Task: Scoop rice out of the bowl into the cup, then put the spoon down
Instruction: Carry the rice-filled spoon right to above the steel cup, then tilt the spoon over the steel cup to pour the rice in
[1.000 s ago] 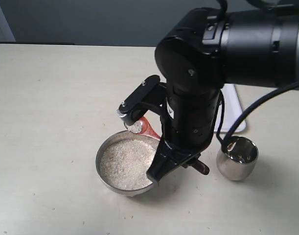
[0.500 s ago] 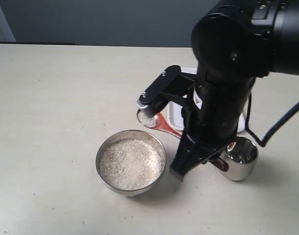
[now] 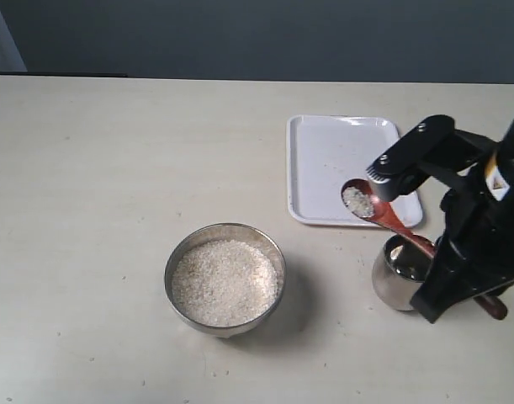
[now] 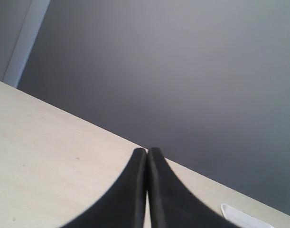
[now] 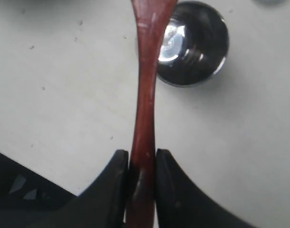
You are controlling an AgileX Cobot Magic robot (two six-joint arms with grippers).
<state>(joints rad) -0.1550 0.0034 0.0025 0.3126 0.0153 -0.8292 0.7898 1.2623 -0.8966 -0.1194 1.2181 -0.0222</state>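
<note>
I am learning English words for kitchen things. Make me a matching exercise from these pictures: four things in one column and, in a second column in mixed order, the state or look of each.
Things
1. bowl
2. cup
3. spoon
4. tray

States
A. held in the right hand, a little rice in its head
B. white, flat and rectangular
C. wide and round, holding most of the rice
D. small and shiny, standing close to the right hand

Right pairs: 1-C, 2-D, 3-A, 4-B
</note>
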